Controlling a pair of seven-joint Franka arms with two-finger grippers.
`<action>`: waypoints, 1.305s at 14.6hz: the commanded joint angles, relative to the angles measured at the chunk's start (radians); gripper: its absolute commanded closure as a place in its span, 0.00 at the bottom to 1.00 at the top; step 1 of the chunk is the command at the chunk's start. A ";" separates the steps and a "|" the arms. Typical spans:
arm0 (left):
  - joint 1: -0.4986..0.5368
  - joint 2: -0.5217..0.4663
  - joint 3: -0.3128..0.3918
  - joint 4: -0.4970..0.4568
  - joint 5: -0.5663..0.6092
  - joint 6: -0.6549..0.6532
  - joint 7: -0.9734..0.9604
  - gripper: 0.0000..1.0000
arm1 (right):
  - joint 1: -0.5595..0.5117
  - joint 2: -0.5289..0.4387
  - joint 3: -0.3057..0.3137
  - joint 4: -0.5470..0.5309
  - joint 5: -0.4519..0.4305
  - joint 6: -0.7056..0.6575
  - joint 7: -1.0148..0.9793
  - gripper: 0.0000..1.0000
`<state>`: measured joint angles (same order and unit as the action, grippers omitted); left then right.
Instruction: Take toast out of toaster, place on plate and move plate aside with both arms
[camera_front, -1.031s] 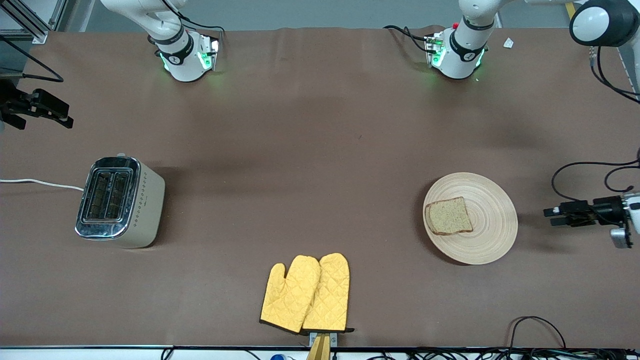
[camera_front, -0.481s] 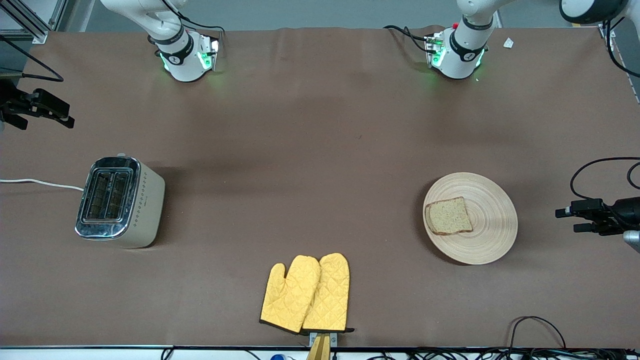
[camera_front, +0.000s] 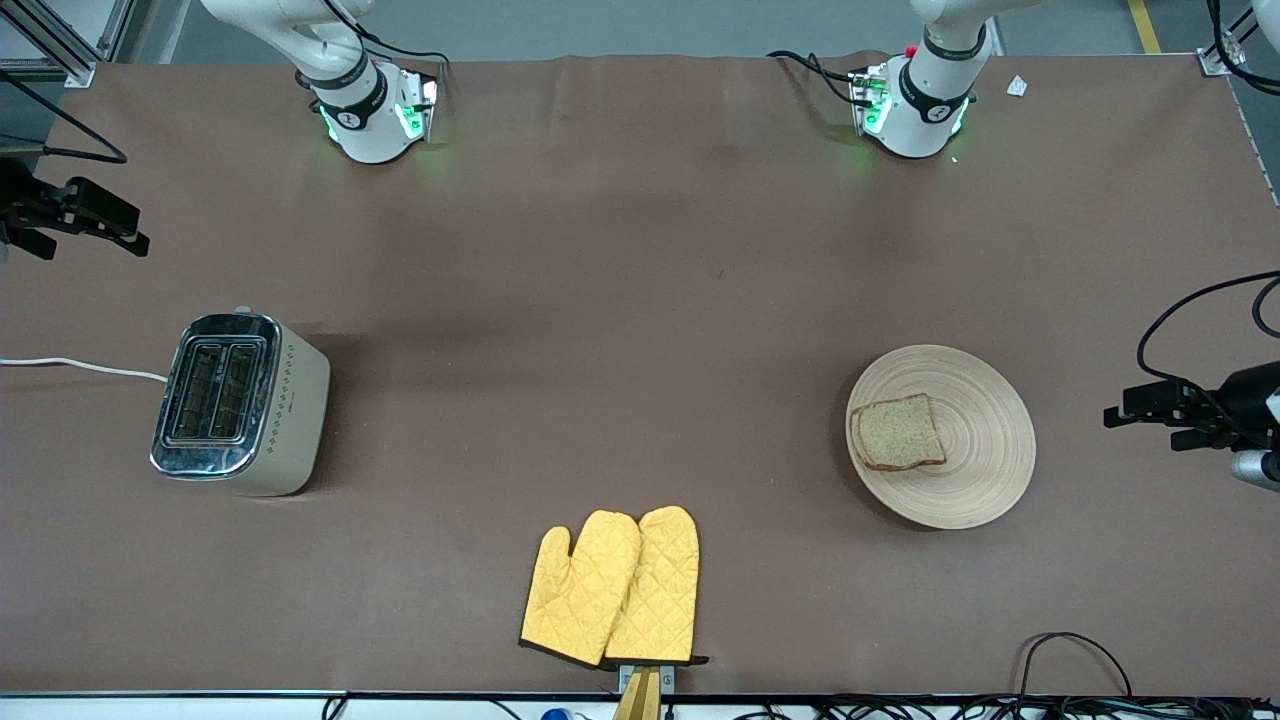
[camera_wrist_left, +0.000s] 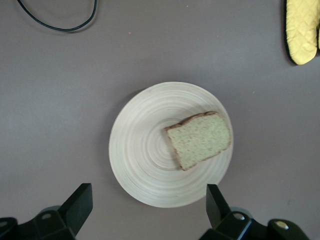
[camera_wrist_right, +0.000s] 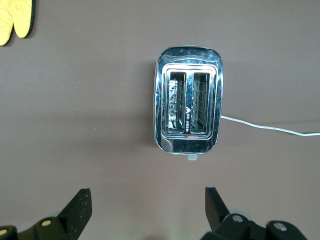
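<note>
One slice of wholegrain toast (camera_front: 897, 432) lies flat on the wooden plate (camera_front: 985, 470), off-centre toward the right arm's end of the table (camera_front: 640, 300); both toaster (camera_front: 240, 403) slots look empty in the right wrist view, so the lift-out & placing steps look done and what's left, if anything, is moving the plate. Plate sits toward the left arm's end, well apart from the toaster, w/ the yellow oven mitts (camera_front: 612, 588) between the two and nearer the front camera. Handling, as a guess: plate looks stiff, light, shallow, w/ a low thin rim, so take it at the rim edge, pref. two opposed points, one per arm; keep it level, since the toast is loose, light, crumbly and could slide on smooth grooved wood. No need to pinch the bread itself. Left gripper (camera_front: 1150, 418) hangs over bare table just past the plate's edge at the left arm's end, jaws wide apart, holding nothing. Right gripper (camera_front: 85, 225) hangs over the table's edge at the right arm's end, near the toaster, jaws likewise spread, empty; it waits.
</note>
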<state>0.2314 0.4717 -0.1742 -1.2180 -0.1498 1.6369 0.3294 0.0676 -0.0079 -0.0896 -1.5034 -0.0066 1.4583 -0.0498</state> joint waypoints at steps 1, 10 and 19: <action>-0.050 -0.080 0.005 -0.029 0.057 -0.064 -0.129 0.00 | -0.015 -0.009 0.007 -0.006 0.019 -0.003 -0.001 0.00; -0.205 -0.238 -0.004 -0.031 0.162 -0.238 -0.375 0.00 | -0.015 -0.009 0.007 -0.005 0.020 -0.001 -0.001 0.00; -0.369 -0.424 0.134 -0.118 0.202 -0.265 -0.326 0.00 | -0.015 -0.009 0.007 -0.006 0.020 -0.004 -0.001 0.00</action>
<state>-0.0834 0.1219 -0.1082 -1.2703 0.0347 1.3726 -0.0248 0.0675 -0.0079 -0.0899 -1.5034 -0.0051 1.4583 -0.0498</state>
